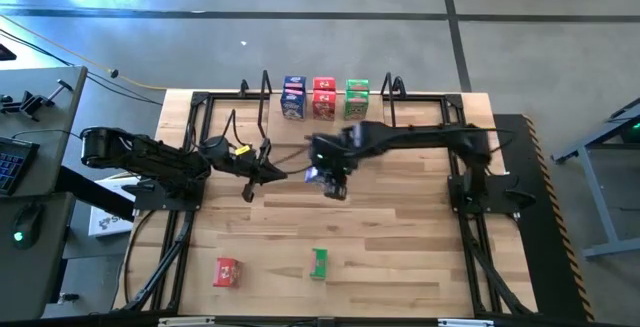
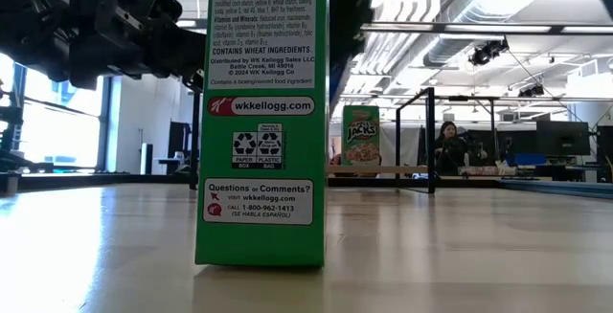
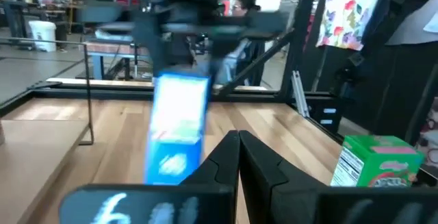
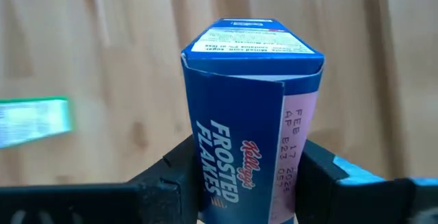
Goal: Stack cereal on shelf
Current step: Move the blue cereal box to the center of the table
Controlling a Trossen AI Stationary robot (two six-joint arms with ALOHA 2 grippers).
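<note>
My right gripper (image 1: 330,174) hangs over the table's middle, shut on a blue cereal box (image 4: 250,128), which also shows in the left wrist view (image 3: 178,135). My left gripper (image 1: 262,172) is shut and empty just left of it, pointing toward it. A blue box (image 1: 293,97), a red box (image 1: 323,97) and a green box (image 1: 357,97) stand in a row on the shelf (image 1: 272,107) at the far edge. A red box (image 1: 227,272) and a green box (image 1: 318,263) rest on the table near the front; the green one stands upright (image 2: 259,112). My right gripper pinches the blue box's two broad faces (image 4: 291,162) between its two fingers (image 4: 321,172). The fingers come from above, pointing down. The box hangs upright below them, its free end (image 4: 250,42) toward the table; its lower end is hidden behind my left gripper in the left wrist view.
Black wire end supports (image 1: 393,85) rise at both ends of the shelf. Black frame rails (image 1: 190,157) run along the table's left and right sides. Bare tabletop lies between the grippers and the two front boxes. A person (image 2: 447,145) sits in the room beyond.
</note>
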